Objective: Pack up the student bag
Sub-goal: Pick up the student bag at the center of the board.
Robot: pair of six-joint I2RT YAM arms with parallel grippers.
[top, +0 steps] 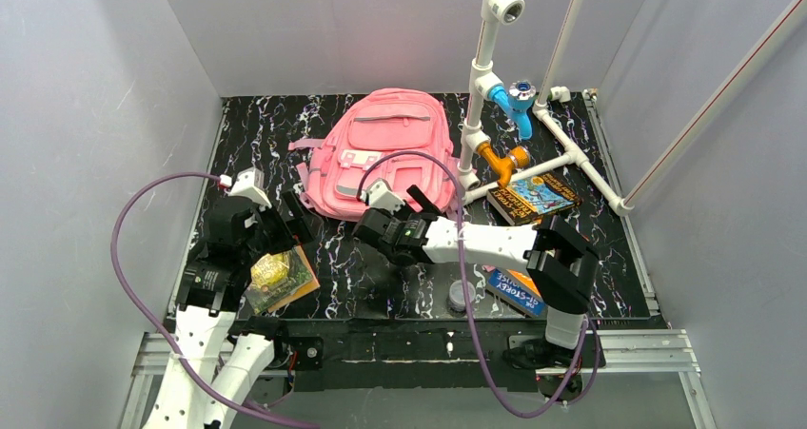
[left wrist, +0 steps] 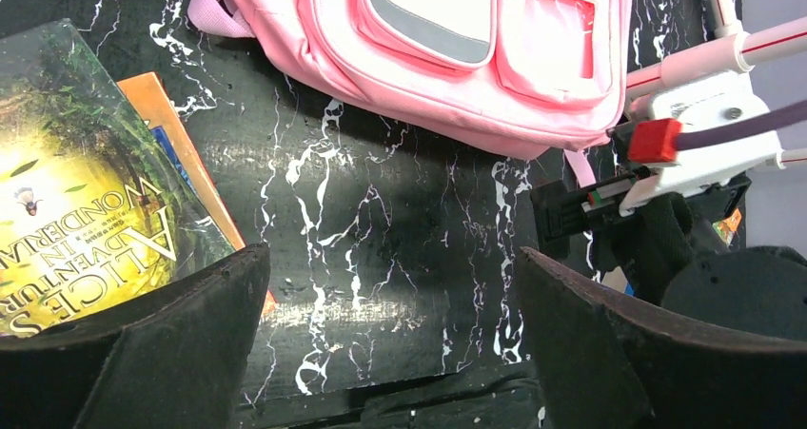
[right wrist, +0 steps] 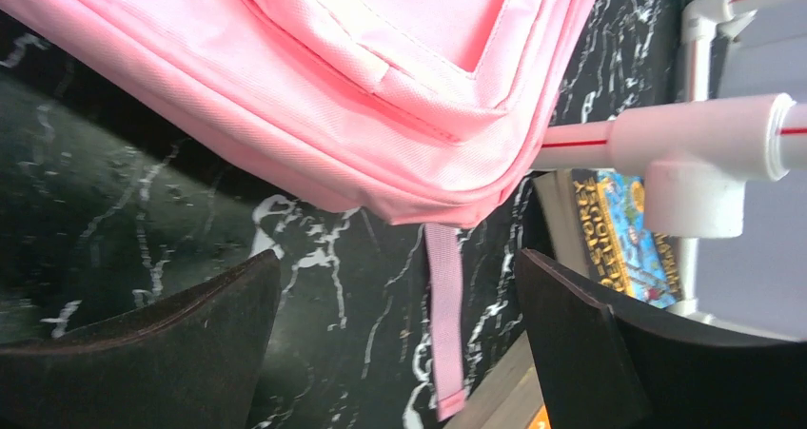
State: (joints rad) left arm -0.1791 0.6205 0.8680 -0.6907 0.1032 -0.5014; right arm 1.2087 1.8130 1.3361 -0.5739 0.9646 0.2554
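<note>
Pink student bag [right wrist: 362,87], its strap [right wrist: 445,324] between the wide-spread end effector [right wrist: 398,277], book [right wrist: 628,243] beside white pipe [right wrist: 699,144]

One student bag [top: 385,153] lies on the bench [top: 247,129]. There are four books. Two are stacked to the near left of the bag, the Alice in Wonderland book [top: 276,275] on top of an orange-edged book [left wrist: 186,158]. A third book [top: 535,198] lies to the bag's right, and a fourth book [top: 514,289] lies nearer than that. One small grey round item [top: 462,296] sits in front of the bag. One white pipe frame [top: 571,158] stands to its right and carries one blue fitting [top: 514,101] and one orange fitting [top: 501,161]. There are two end effectors, the left end effector [left wrist: 395,258] and the right end effector [right wrist: 400,263].
</note>
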